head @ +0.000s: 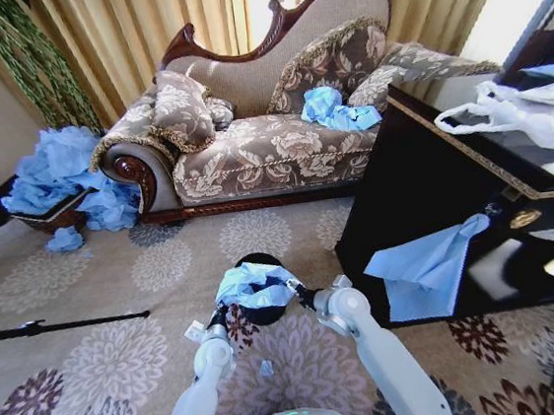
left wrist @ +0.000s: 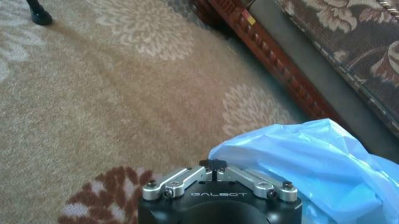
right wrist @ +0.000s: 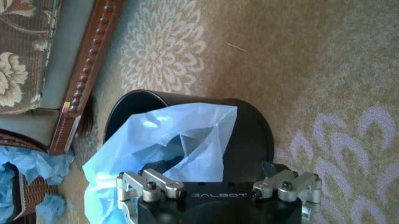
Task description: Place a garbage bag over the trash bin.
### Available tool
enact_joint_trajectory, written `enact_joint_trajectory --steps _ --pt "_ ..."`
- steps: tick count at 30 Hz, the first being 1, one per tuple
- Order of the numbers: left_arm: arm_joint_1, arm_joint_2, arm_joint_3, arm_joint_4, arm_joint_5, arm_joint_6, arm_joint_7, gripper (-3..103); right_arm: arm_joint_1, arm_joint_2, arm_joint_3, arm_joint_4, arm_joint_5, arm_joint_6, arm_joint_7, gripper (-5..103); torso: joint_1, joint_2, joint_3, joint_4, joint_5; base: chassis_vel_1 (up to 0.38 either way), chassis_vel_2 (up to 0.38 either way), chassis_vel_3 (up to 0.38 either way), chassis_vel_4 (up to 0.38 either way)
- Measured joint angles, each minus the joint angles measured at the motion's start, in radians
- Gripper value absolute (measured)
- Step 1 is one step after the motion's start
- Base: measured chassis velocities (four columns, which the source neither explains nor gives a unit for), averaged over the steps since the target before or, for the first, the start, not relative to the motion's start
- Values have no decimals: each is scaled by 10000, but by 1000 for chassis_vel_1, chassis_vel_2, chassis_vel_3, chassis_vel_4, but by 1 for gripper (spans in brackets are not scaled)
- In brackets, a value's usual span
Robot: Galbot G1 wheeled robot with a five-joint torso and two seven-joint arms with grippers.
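Left tool (left wrist: pixel 216 164) reads as pinched shut at the tips, right at the bag's (head: pixel 255 284) edge; I can't tell if any film is caught in it. Right tool (right wrist: pixel 206 184) has its fingers spread wide either side of the bag, over the bin (right wrist: pixel 249 128); whether it grips film I can't tell either. Both sit low in front of me, one each side of the bin.

Bag is draped over the bin top, bunched up, w/ part of the black rim bare on the far side. Bin stands on the carpet (head: pixel 117 284) just ahead of my base.

Risks, my call: film is thin and slick, so if the left pinch has only an edge it may slip out when I pull. Bag is bunched, only partly opened, so I could stretch a folded layer across the mouth instead of over the rim. Bin looks light and unanchored; a sideways tug from either arm may tip or slide it. Uneven pull from the 2 arms could drag the bag off to one side.

Room: patterned carpet, floral sofa (head: pixel 271 149) behind w/ blue bags on the seat, heap of blue bags (head: pixel 61 176) by its arm. Dark tabletop (head: pixel 454 189) on my right w/ a blue bag hanging below its edge and a white bag (head: pixel 524 107) on top. Curtains at the back.
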State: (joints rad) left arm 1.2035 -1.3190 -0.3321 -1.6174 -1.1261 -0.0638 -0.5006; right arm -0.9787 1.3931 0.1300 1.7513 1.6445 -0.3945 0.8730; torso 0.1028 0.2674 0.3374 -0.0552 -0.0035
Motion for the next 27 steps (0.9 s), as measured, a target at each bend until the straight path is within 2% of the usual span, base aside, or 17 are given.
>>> enact_joint_trajectory --steps 3,5,9,10,12,15,16,18,20,21,25,27 --pt "-49 6 6 29 0 -1 0 0 0 13 -17 -47 -50 -7 -111 93 0 0 0 0 0 0 0 0 0" --pt "-64 4 17 45 7 -3 0 0 -3 12 -40 -66 -98 -7 -164 93 0 0 0 -1 0 0 0 0 0" --pt "-98 -10 61 83 34 -15 0 0 -44 18 -66 -137 -246 -8 -316 71 0 0 0 0 0 0 0 0 0" --pt "-98 -10 61 83 34 -15 0 0 -44 18 -66 -137 -246 -8 -316 71 0 0 0 0 0 0 0 0 0" --pt "-125 -10 84 115 45 -21 0 0 -68 33 -72 -137 -283 -12 -357 60 -1 0 0 0 0 0 0 0 0" --pt "-151 -9 99 140 56 -27 1 0 -87 35 -113 -119 -323 -14 -384 54 0 0 0 0 0 0 0 0 0" --pt "-158 -8 106 142 77 -31 4 0 -104 36 -139 -87 -330 -17 -401 44 0 0 0 0 2 0 0 0 0" --pt "-159 -8 109 147 101 -34 11 0 -109 38 -151 -71 -333 -17 -416 44 0 0 0 0 0 0 0 0 0" --pt "-161 -8 111 163 165 -48 32 0 -121 61 -165 -64 -351 -19 -432 33 0 0 0 0 1 0 0 0 0" --pt "-161 -8 111 163 165 -48 32 0 -121 61 -165 -64 -351 -19 -432 33 0 0 0 0 1 0 0 0 0" --pt "-147 0 106 186 234 -61 102 0 -130 130 -180 -49 -387 -18 -473 12 -1 0 0 0 0 0 0 0 0" --pt "-147 2 105 189 238 -63 117 0 -130 135 -189 -40 -407 -19 -481 12 0 0 0 0 1 0 0 0 0"
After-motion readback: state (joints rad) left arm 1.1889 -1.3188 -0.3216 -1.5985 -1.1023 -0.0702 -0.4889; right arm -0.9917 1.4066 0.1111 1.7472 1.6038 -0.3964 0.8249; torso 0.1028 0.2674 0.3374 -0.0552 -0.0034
